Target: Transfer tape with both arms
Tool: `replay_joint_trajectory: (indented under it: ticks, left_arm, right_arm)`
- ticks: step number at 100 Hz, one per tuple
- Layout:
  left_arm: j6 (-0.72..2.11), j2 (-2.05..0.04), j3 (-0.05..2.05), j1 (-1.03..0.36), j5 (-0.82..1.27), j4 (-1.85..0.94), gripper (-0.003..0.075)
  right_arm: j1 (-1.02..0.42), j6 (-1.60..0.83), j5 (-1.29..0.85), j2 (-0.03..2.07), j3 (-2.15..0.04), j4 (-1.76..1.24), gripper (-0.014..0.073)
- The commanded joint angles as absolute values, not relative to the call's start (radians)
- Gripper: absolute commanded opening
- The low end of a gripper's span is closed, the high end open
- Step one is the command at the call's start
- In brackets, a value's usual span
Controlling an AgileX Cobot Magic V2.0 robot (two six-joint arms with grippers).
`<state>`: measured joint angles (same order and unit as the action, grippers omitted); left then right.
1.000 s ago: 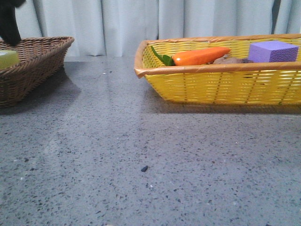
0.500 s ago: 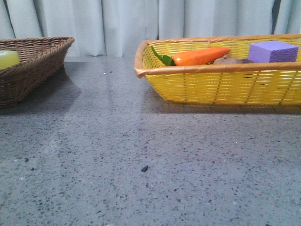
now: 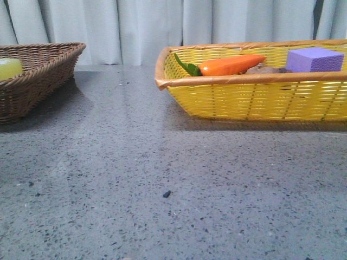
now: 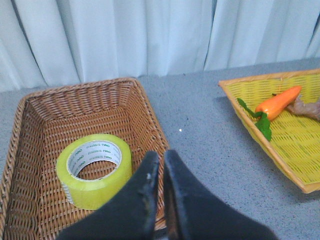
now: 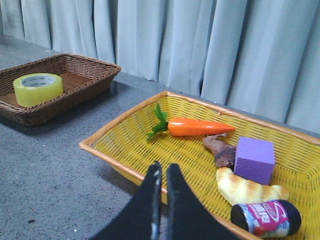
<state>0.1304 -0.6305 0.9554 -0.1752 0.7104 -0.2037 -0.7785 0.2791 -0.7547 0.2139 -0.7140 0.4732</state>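
While neither arm shows in front view, tape (image 3: 9,68) sits far left in brown basket (image 3: 43,76), only yellow edge visible; yellow basket (image 3: 255,97) right, with carrot (image 3: 230,64), purple block (image 3: 314,59).

Left wrist view: tape lies flat on basket floor, core hole facing up, axis vertical. Left gripper (image 4: 161,165) above near rim, fingers nearly together, holding nothing.

Right wrist view: right gripper (image 5: 163,172) fingers nearly together, empty, over yellow basket's near rim; tape flat in brown basket, well apart.

Green lettering showing on the tape's (image 4: 94,168) white core, too small to be reading, pink jar (image 5: 265,218) label showing a large white "S", rest illegible
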Motion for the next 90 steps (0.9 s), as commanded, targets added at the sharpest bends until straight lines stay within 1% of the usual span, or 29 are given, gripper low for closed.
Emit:
replay_joint_trajectory:
  ticks: [1, 33, 55, 72, 90]
  left_arm:
    - [0.13, -0.561, 0.906, -0.18, 0.59, -0.224, -0.0021]
    - [0.131, -0.278, 0.649, -0.18, 0.487, -0.224, -0.002]
    - [0.131, -0.106, 0.52, -0.18, 0.484, -0.225, -0.002]
    - [0.131, -0.023, 0.457, -0.18, 0.494, -0.264, -0.002]
    - [0.131, -0.018, 0.446, -0.18, 0.492, -0.29, -0.002]
  right_arm:
    - [-0.775, 0.28, -0.705, 0.194, -0.722, 0.521, -0.0074]
    - [-0.775, 0.28, -0.677, 0.067, -0.578, 0.559, -0.0074]
    - [-0.775, 0.28, -0.608, -0.032, -0.448, 0.614, -0.0074]
    - [-0.775, 0.28, -0.542, -0.028, -0.392, 0.619, -0.0074]
    - [-0.775, 0.28, -0.544, -0.028, -0.39, 0.619, -0.0074]
